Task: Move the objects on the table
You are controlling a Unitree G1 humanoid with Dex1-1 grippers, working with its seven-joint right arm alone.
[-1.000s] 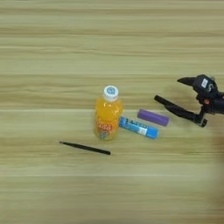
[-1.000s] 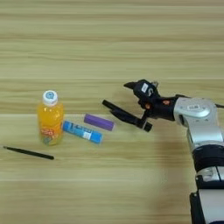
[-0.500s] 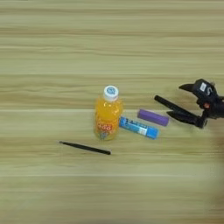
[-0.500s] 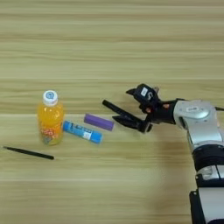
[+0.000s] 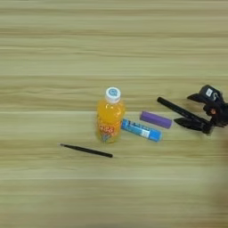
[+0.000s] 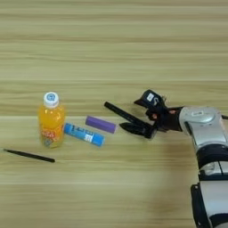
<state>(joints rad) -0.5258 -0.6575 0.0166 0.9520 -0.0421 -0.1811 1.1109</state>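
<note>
Right arm low at the surface's (image 6: 114, 40) right side, five objects in a loose row.

End effector (image 6: 116, 116) open, empty, fingers splayed just right of purple bar (image 6: 100, 124). Blue tube (image 6: 83, 134) beside it; juice bottle (image 6: 50, 120) upright; black pen (image 6: 29, 156) furthest left.

Over the last second the black two-fingered pincer (image 6: 129, 118) on the silver forearm (image 6: 200, 127) has sunk a little toward the light wooden surface (image 6: 114, 53) and drawn back slightly to the robot's right. Its upper finger (image 6: 122, 113) is short and sits above the lower one, its tip a bit to the right of the small purple bar (image 6: 100, 124).
</note>
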